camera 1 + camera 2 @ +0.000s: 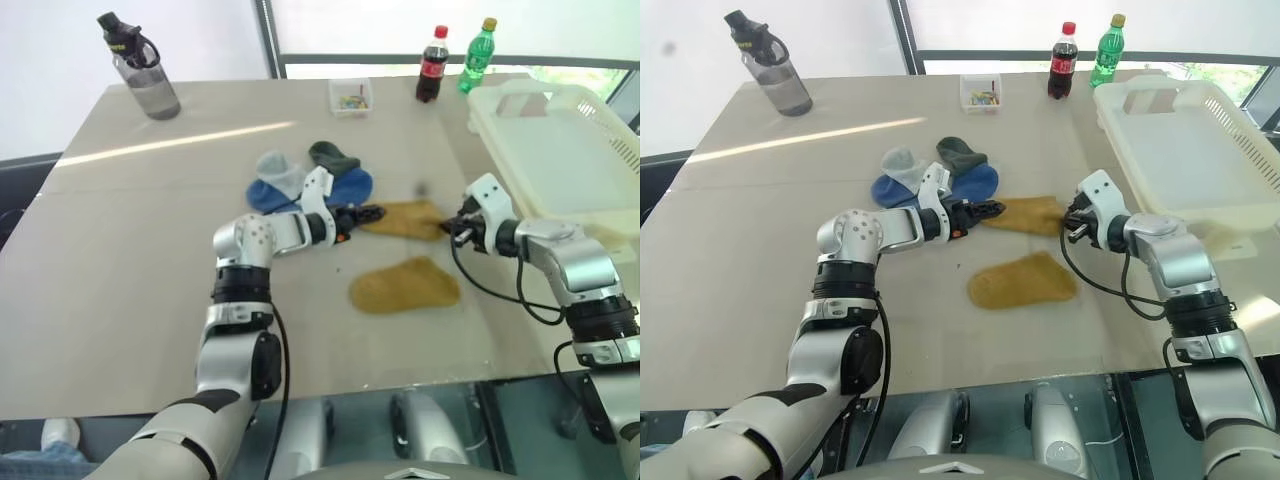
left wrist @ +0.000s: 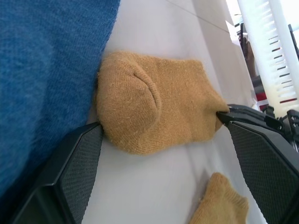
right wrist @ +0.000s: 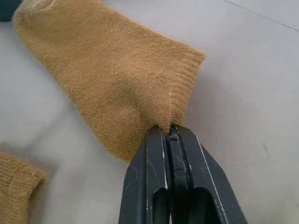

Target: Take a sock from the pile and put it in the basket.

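**Two grippers at one mustard sock**

The right gripper [image 3: 170,133] is clamped on the cuff edge of a mustard sock [image 1: 405,219], which lies flat on the table [image 1: 120,250] just right of centre in the left eye view. The left gripper [image 1: 366,213] stands at the sock's opposite end with its fingers [image 2: 77,172] spread wide, one on either side of the toe, not closed on it. A second mustard sock [image 1: 404,285] lies apart, lower in the frame. The pile [image 1: 305,175], made up of blue, light grey and dark green socks, sits just above and left of the left gripper. The basket [image 1: 560,150], pale cream with slotted sides, occupies the upper right of the frame. Along the table's upper edge stand a grey water bottle [image 1: 145,70], a small clear box [image 1: 351,97], a cola bottle [image 1: 432,66] and a green bottle [image 1: 478,55].
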### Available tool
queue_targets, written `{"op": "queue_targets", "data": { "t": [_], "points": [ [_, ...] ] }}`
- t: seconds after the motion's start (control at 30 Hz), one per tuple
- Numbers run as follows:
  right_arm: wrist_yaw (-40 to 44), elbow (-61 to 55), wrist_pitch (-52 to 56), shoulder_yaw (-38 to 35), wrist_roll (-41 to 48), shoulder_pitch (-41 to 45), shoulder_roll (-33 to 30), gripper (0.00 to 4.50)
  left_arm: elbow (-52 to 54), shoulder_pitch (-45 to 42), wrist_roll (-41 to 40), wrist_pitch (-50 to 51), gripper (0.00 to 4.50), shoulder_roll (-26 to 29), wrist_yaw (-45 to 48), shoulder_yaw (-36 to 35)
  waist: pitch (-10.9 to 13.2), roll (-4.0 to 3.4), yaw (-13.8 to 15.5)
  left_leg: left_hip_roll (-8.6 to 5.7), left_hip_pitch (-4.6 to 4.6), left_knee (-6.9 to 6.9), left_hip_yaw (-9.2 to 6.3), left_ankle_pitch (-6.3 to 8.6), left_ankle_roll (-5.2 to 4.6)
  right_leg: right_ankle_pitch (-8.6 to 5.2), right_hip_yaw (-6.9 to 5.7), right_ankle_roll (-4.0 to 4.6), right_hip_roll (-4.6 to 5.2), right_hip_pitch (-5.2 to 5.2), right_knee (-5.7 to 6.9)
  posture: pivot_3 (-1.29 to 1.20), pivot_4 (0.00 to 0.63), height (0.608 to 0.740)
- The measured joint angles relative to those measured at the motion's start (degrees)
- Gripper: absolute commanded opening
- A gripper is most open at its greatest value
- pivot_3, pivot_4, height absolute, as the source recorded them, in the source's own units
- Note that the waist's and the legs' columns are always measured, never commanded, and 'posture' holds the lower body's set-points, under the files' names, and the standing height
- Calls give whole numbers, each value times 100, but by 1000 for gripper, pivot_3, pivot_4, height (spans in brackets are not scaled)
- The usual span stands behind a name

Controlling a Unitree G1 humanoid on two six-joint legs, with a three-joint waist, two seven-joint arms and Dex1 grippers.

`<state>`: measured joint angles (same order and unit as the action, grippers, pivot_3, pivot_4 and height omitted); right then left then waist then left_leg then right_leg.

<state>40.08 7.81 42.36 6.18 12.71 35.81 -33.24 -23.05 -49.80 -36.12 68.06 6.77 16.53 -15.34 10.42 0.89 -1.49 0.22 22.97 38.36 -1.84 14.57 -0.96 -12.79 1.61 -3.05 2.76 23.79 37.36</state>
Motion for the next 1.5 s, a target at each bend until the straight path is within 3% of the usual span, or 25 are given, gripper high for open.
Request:
{"op": "queue_targets", "data": {
  "t": [0.07,0.27,0.37,0.63,0.77,0.87,1.07,1.23,1.37,1.5],
  "points": [
    [-25,-15,0,-20,-1,-2,0,0,-70,-10,0,-7,3650,-15,11,0,0,0,6,-1,0,0,0,0,1,0,0,0,1,0,0,0,150,740],
    [-61,-29,6,-39,2,-11,1,0,-139,-9,-9,65,708,28,84,-9,0,0,14,-1,1,-1,0,-1,2,0,0,0,1,1,0,0,150,740],
    [-62,-32,7,-39,2,-11,18,0,-50,41,-22,149,64,66,83,-42,0,0,12,-1,1,-1,-1,-1,2,0,1,0,1,1,0,0,150,740],
    [-61,-365,172,-58,47,-28,16,0,1000,536,-310,661,64,184,59,-131,0,0,14,0,1,-3,-14,-3,5,0,4,0,3,4,1,0,150,740],
    [-51,-1237,727,-365,412,-277,-93,0,2223,1017,-790,1149,64,154,-81,-512,0,0,38,4,3,-5,-20,-3,6,0,6,0,4,7,-3,0,150,740],
    [-43,-1923,1185,-598,714,-482,-244,0,3161,1433,-1142,1404,64,-95,-323,-841,0,0,68,3,2,-4,-19,-2,6,0,6,0,6,5,-4,0,150,740],
    [-28,-3313,2259,-1010,1491,-1193,-611,0,4972,2687,-2275,2031,64,-1257,-1123,-1507,2,3,93,0,2,-2,-19,-1,3,-1,4,-2,11,-4,-17,0,150,740],
    [-191,-3801,2832,-1241,1893,-1291,-627,0,5417,3059,-3095,2359,64,-1354,-1825,-1672,2,5,79,7,-16,4,-14,-2,2,-2,4,0,-5,-19,-14,0,150,740],
    [-295,-3913,3162,-1310,2109,-1309,-714,0,5607,3794,-4078,2139,64,-1208,-2491,-1508,0,1,77,8,-15,2,-17,-2,2,-3,10,1,-2,-19,-19,0,150,740],
    [-342,-4018,3413,-1396,2313,-1346,-845,0,5532,4698,-5425,1153,64,-937,-3570,-718,0,6,149,10,-6,0,-20,-1,2,-3,11,2,9,-17,-33,0,150,740]
  ]
}}
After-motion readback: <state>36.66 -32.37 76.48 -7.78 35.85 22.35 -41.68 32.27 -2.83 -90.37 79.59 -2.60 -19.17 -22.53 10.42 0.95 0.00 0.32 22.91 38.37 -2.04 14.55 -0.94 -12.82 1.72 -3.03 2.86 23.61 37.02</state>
